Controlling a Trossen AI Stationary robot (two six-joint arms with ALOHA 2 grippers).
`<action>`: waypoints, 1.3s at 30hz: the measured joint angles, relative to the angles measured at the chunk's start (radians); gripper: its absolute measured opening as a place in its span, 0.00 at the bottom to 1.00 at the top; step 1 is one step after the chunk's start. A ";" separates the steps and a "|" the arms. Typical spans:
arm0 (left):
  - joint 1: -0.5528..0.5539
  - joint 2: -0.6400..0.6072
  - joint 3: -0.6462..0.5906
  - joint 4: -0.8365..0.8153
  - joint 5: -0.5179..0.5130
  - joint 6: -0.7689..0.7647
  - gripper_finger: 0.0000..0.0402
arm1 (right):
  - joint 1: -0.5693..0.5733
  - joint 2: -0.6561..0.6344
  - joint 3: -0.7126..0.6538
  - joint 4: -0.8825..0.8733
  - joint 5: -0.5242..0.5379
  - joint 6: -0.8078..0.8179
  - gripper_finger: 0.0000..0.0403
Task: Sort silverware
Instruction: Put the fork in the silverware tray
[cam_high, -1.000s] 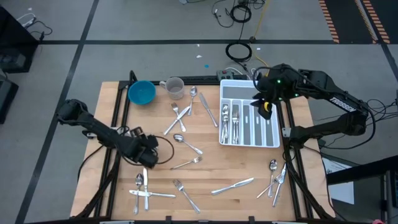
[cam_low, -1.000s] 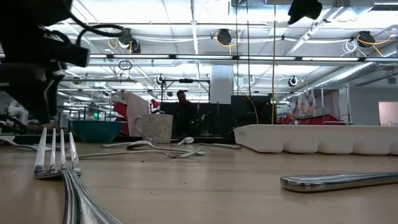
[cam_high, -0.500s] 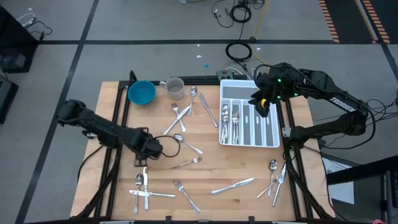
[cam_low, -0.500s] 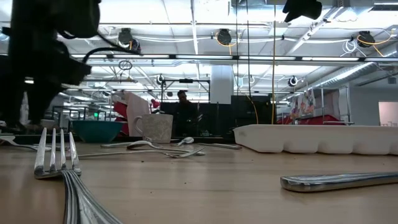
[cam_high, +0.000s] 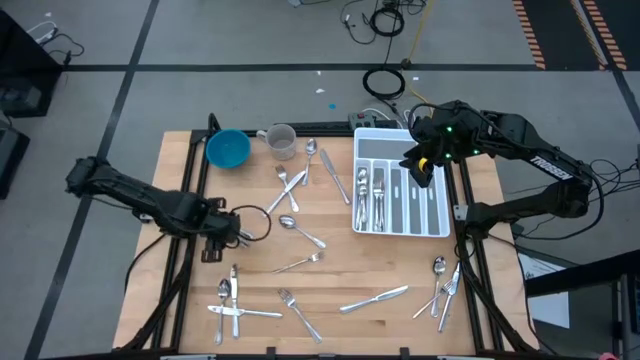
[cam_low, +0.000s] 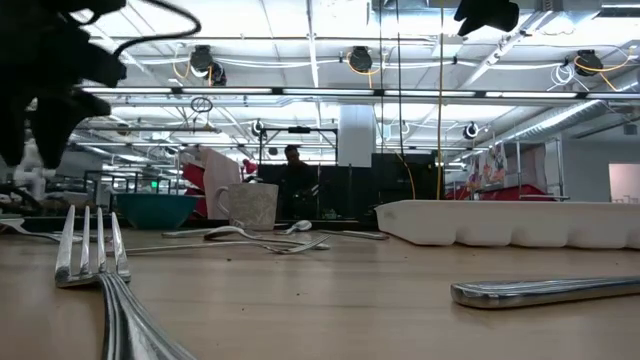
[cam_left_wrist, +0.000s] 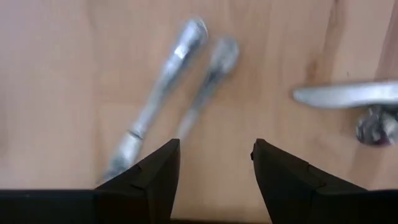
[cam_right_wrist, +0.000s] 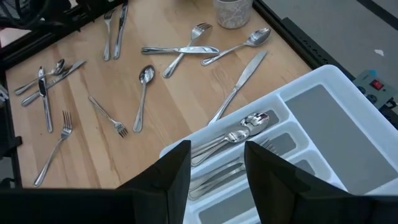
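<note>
Picking one piece at a time suits the silverware: most of it lies scattered over the tabletop, with a few pieces already in the white tray. For the knife and fork pair under the left end effector, I would centre on a single handle and come straight down. That end effector is half open and holds nothing. The right end effector hovers above the tray, half open, also holding nothing.
</note>
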 joint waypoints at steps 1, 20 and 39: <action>0.001 0.001 -0.010 0.004 0.034 0.000 0.51 | 0.000 0.000 0.000 0.001 0.000 0.000 0.36; 0.001 0.084 -0.105 0.064 -0.051 -0.245 0.51 | 0.000 0.000 0.000 0.006 -0.003 -0.037 0.36; 0.000 0.222 -0.129 0.084 -0.104 -0.225 0.51 | 0.000 0.000 0.000 0.006 -0.031 -0.191 0.36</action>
